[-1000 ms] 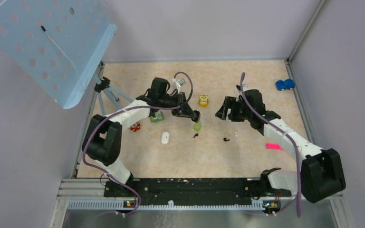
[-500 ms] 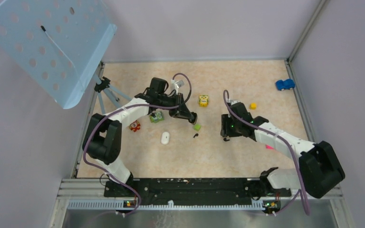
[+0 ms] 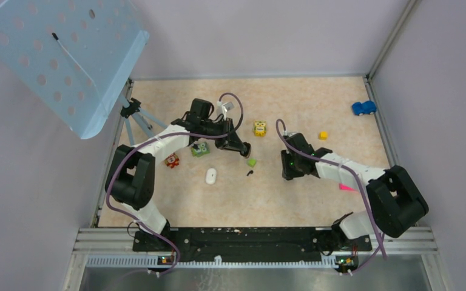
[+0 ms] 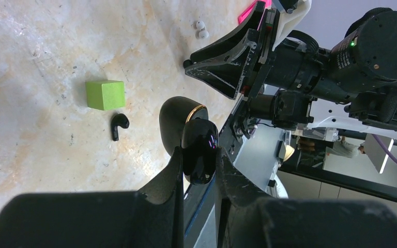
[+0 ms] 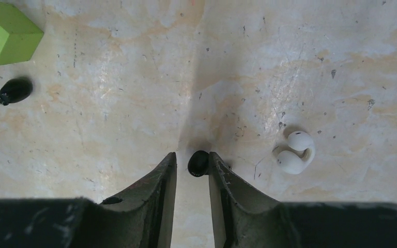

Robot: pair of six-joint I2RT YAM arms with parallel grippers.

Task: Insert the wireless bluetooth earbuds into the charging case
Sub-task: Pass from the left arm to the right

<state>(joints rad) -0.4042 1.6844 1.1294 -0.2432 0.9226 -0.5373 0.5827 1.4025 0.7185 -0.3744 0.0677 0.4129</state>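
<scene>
My left gripper is shut on the black charging case, held above the table with its gold-rimmed lid open; from above that gripper hangs just over the green cube. One black earbud lies beside the cube and shows again as the earbud at the far left. My right gripper is down at the table with its jaws partly open around the other earbud. That earbud touches the right finger, and a gap remains on the left side.
A white ear-clip piece lies just right of my right fingers. A white oval object, a yellow toy, a small yellow cube, a blue car, a pink tag and a tripod are spread about.
My right arm has swung down and towards the near edge onto the second earbud, and its jaws have narrowed round it. The left arm has hardly moved.
</scene>
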